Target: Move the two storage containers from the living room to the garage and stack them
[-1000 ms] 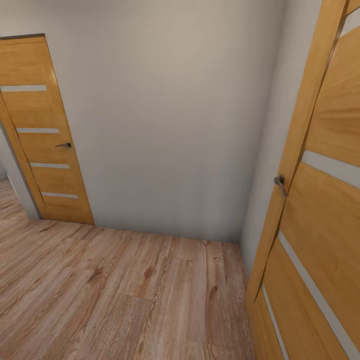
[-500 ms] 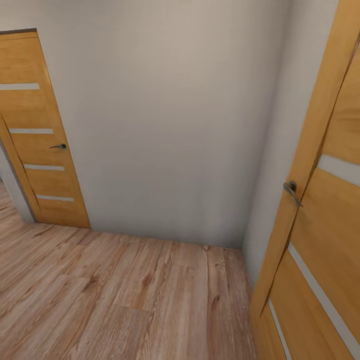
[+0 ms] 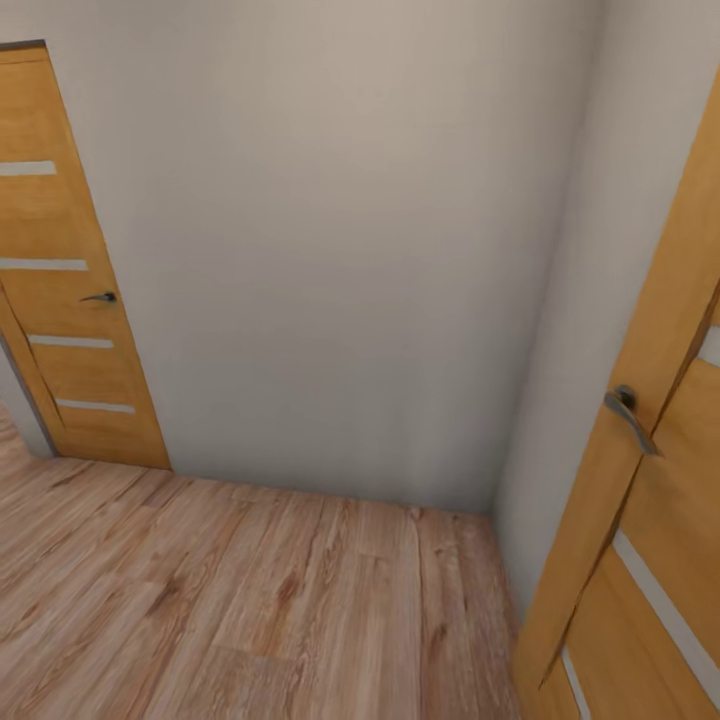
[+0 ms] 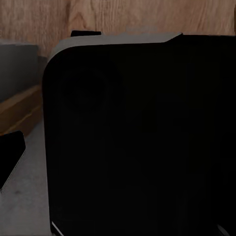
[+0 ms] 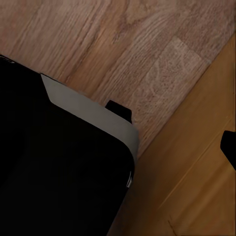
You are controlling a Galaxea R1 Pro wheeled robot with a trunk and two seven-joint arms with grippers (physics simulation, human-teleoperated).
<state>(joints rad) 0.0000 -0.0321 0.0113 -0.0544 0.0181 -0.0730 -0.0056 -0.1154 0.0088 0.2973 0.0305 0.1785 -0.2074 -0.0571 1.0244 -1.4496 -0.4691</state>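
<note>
The two storage containers are out of view. I face a corner of a hallway with a light wood plank floor (image 3: 250, 600) and a plain grey-white wall (image 3: 340, 250). In the left wrist view a dark tip (image 4: 9, 157) at the frame's edge looks like one finger of my left gripper, beside my own black body (image 4: 137, 137). The right wrist view has a similar dark tip (image 5: 229, 147) over a wooden door panel. Neither view lets me see how the jaws stand.
A closed orange wooden door (image 3: 60, 300) with a lever handle (image 3: 100, 297) stands at the left. Another orange door (image 3: 650, 500) with a handle (image 3: 630, 415) stands close on my right. The wall ahead blocks the way; free floor lies to the left.
The whole picture has shifted: the camera has moved closer to the wall. The left door now sits further left in view and the right door further right and lower.
</note>
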